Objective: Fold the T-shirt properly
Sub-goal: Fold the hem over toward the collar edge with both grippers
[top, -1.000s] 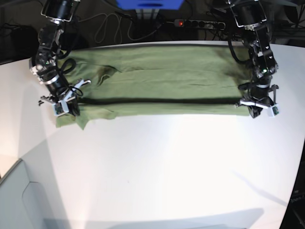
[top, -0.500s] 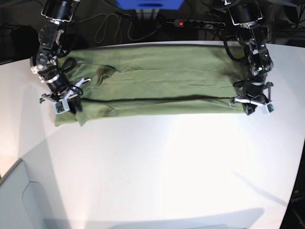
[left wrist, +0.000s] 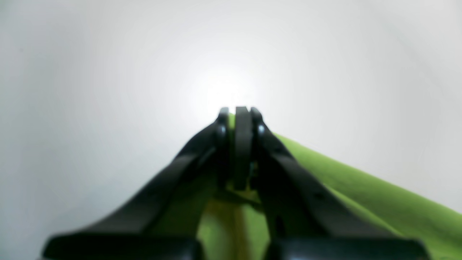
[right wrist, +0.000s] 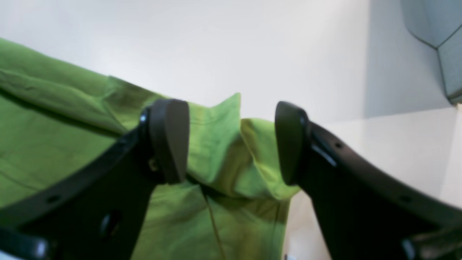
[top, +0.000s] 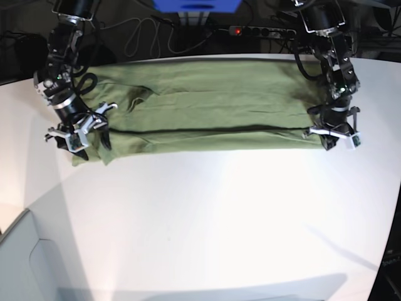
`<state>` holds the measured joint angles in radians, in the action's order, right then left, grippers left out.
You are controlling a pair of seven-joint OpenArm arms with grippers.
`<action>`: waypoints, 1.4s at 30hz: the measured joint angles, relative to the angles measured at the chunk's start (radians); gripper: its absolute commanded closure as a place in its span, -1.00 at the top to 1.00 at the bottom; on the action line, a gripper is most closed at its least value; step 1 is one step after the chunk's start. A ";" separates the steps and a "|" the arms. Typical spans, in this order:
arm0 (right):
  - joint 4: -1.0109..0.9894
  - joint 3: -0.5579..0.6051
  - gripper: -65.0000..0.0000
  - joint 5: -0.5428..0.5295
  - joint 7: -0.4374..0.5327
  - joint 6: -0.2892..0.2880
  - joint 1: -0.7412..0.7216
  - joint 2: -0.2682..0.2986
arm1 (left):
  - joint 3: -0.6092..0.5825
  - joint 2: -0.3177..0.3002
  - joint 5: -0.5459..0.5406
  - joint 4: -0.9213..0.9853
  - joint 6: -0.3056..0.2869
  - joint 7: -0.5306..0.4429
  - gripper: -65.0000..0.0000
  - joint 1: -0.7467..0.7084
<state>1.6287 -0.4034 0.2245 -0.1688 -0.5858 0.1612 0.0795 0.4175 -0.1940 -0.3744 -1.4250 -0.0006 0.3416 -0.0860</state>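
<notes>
The olive-green T-shirt [top: 207, 106] lies across the far half of the white table [top: 219, 219] as a long folded band. My left gripper [top: 332, 139] is at the band's right end in the base view. In the left wrist view it [left wrist: 240, 112] is shut on the T-shirt [left wrist: 361, 195], with a sliver of cloth showing between its tips. My right gripper [top: 80, 140] is at the band's left end. Its jaws [right wrist: 231, 141] stand open above a bunched corner of the T-shirt [right wrist: 220, 151], not pinching it.
A power strip [top: 263, 30], loose cables [top: 144, 34] and a blue object [top: 197, 6] sit behind the table's far edge. A grey panel [top: 19, 263] stands off the table's near left corner.
My right gripper has opened and let go of the shirt's left corner. Both ends of the front fold have shifted slightly toward the far side and the cloth now lies flatter.
</notes>
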 measured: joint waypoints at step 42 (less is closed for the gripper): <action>0.020 -0.006 -0.11 -0.031 -0.097 -0.094 0.082 -0.016 | 0.000 0.000 0.000 0.000 0.000 0.003 -1.00 0.000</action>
<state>1.6489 -0.4095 0.1932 -0.2657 -0.6800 0.2436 0.0635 0.4175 -0.1936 -0.3748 -1.4246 -0.0002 0.3447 -0.0864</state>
